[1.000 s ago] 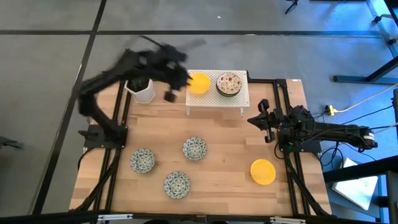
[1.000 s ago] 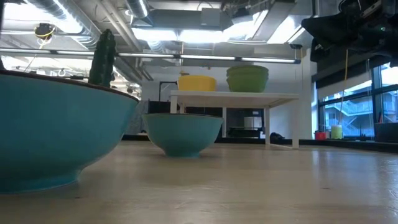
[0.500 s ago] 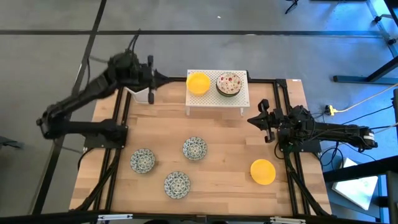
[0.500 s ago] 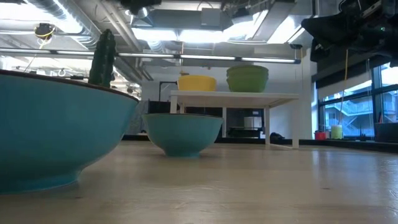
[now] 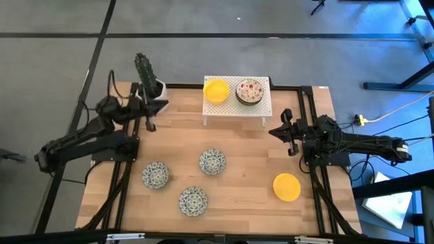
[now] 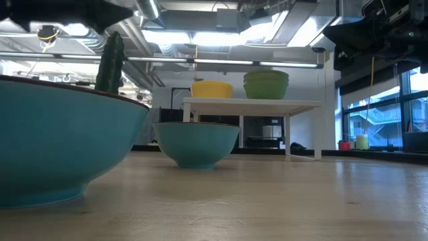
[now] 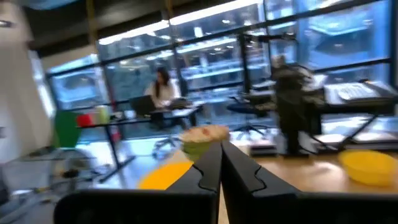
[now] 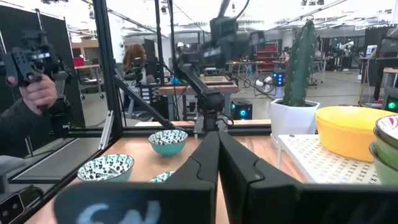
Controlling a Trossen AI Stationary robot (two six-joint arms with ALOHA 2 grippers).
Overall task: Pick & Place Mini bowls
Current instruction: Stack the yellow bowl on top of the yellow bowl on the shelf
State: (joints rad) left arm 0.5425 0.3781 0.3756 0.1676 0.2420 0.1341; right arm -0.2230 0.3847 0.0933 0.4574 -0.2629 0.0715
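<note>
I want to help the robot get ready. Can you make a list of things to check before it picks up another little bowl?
1. Left hand empty: ok, its fingers are shut on nothing, near the cactus pot.
2. Right hand empty: ok, shut, waiting at the table's right side.
3. Hands open for grabbing: not ok, both are shut.
4. Bowls left on the table: ok, three patterned bowls and one yellow bowl sit apart in plain sight.
5. Room on the white rack: cannot tell; a yellow bowl and a floral bowl stack already fill most of it.
</note>
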